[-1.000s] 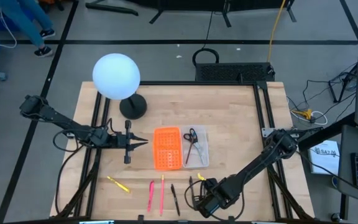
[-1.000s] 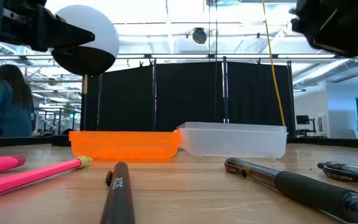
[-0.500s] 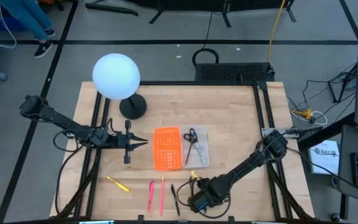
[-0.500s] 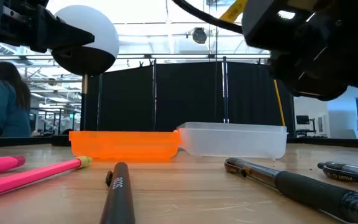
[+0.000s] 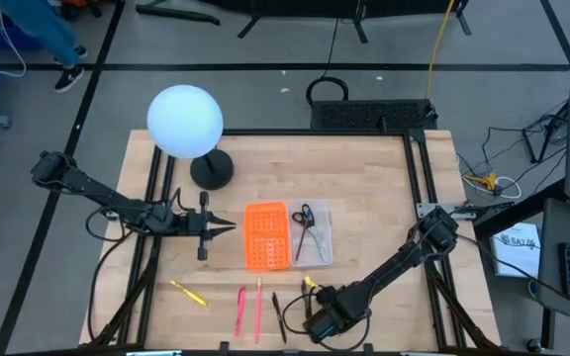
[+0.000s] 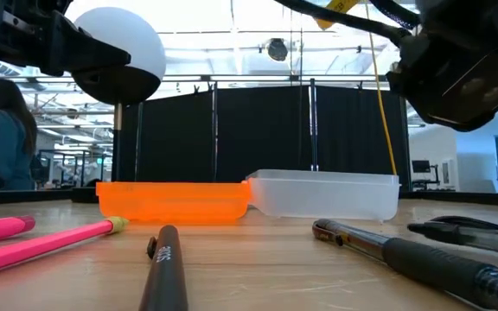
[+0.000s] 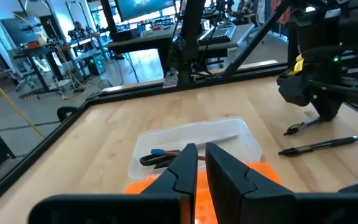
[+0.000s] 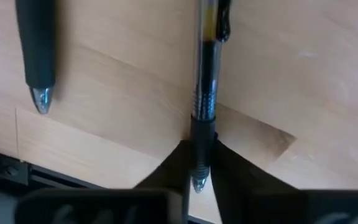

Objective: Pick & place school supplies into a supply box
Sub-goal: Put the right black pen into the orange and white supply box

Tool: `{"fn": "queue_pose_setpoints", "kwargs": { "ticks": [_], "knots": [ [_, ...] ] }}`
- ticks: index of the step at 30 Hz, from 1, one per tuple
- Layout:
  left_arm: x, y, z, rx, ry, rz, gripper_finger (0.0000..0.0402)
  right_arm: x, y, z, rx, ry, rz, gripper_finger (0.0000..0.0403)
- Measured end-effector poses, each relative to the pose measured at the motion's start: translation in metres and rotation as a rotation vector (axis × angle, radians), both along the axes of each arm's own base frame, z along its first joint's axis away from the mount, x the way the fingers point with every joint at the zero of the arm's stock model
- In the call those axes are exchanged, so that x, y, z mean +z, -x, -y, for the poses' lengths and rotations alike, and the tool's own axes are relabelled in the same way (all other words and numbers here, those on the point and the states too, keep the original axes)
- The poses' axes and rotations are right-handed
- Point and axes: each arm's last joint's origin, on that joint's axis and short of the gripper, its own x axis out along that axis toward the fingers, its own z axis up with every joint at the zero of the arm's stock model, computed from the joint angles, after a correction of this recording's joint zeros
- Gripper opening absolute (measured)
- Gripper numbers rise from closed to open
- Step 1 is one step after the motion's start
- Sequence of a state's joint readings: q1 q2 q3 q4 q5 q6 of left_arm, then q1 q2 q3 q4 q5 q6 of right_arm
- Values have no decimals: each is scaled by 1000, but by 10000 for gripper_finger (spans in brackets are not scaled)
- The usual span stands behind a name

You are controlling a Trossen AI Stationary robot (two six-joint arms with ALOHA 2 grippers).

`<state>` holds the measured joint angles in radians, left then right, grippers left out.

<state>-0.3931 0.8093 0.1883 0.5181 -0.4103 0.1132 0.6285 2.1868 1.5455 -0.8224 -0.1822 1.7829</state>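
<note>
**Right gripper clamps a black pen at the table's near edge**

High view: the supply box [image 5: 287, 235] lies open at mid-table, its orange half beside the clear half, where the scissors [image 5: 306, 220] rest. The left gripper [image 5: 224, 226] hovers just beside the orange half. Along the near edge lie a yellow pen [image 5: 188, 293] and two pink-red pens [image 5: 248, 309]; the right gripper [image 5: 312, 314] is down among the black pens there. A white globe lamp [image 5: 185, 122] stands at the far left.

Low view: the box sits beyond a stubby black pen [image 6: 165, 268] and a long black pen [image 6: 422, 261]; another black pen [image 6: 469, 234] at the right lies on the wood.

Left wrist view: the left gripper's fingers [image 7: 180, 172] are nearly pressed together, holding nothing, above the box with the scissors inside.

Right wrist view: the right gripper's fingers [image 8: 225, 165] are clenched on the black pen's [image 8: 204, 93] tip end; a second pen tip [image 8: 38, 56] lies apart beside it.
</note>
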Motion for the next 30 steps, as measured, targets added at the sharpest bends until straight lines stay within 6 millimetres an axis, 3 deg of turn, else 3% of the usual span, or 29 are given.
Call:
{"fn": "queue_pose_setpoints", "kwargs": {
  "ticks": [2, 8, 22, 25, 30],
  "knots": [
    [0, 0, 0, 1, 17, -2, 42, 0, 0, 0, 25, 5, 11, 22],
    [-3, 0, 0, 4, 40, -30, 42, 5, -3, 0, 71, -12, 58, 21],
    [-4, 1, 0, -10, 73, -43, 42, 81, -2, 2, 34, 115, 483, 21],
    [-4, 1, 0, -10, 73, -43, 42, 98, -6, 15, 31, 154, 551, 21],
    [-4, 0, 0, -9, 73, -42, 42, 121, -17, 56, 16, 211, 573, 21]
  ]
}}
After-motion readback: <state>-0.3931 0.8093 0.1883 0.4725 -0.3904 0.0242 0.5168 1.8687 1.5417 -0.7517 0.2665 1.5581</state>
